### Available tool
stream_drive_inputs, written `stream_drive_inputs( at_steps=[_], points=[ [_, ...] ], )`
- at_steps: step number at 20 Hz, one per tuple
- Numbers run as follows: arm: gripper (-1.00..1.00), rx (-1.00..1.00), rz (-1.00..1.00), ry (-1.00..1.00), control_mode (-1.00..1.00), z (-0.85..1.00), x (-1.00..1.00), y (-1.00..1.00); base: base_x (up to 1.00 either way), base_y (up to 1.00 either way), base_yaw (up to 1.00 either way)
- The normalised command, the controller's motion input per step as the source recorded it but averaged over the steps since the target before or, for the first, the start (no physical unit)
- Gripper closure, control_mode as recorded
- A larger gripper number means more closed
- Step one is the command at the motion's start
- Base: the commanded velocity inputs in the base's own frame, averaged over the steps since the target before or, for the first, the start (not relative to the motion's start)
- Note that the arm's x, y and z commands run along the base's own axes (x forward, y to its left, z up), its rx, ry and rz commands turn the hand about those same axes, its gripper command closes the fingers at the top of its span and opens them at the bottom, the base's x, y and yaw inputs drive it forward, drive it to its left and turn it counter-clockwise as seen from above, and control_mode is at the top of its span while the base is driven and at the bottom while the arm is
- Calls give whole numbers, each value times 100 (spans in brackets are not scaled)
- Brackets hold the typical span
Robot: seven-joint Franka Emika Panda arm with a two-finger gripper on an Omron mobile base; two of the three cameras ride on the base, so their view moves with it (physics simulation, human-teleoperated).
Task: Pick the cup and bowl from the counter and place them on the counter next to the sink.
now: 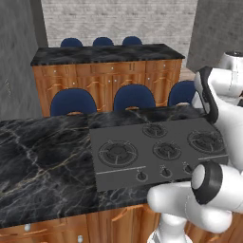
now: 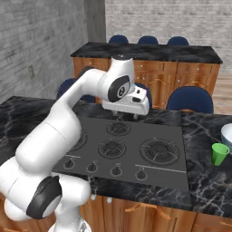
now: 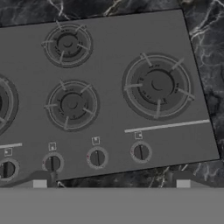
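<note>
The gripper [image 3: 111, 180] hangs above the stove [image 2: 127, 149], fingers spread wide, holding nothing. The green cup [image 2: 219, 154] stands on the counter [image 2: 206, 181] right of the stove, the bowl [image 2: 227, 134] just behind.

There were one green cup [image 2: 219, 153], one bowl [image 2: 227, 134], one stovetop [image 2: 131, 152] with four burners, and four knobs.

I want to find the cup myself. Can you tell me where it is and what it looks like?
Find the big dark grey stovetop set in the black marble counter. On the marble to its right stands the cup. It is small, bright green, without a handle; the bowl beside it is white.
</note>
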Motion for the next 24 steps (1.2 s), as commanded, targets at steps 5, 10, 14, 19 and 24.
stream_drive_inputs(
  at_steps=[5,10,14,19,24],
  points=[
    [-100,0,-8,8,-100,0,0,-100,0,0,0],
    [-100,0,-9,7,-100,0,0,-92,0,0,0],
    [-100,-1,-4,9,-100,0,7,-81,0,0,0],
    [-100,-2,-1,5,-100,0,19,-75,0,0,0],
    [-100,2,0,-13,-100,-10,14,-69,0,0,0]
  ],
)
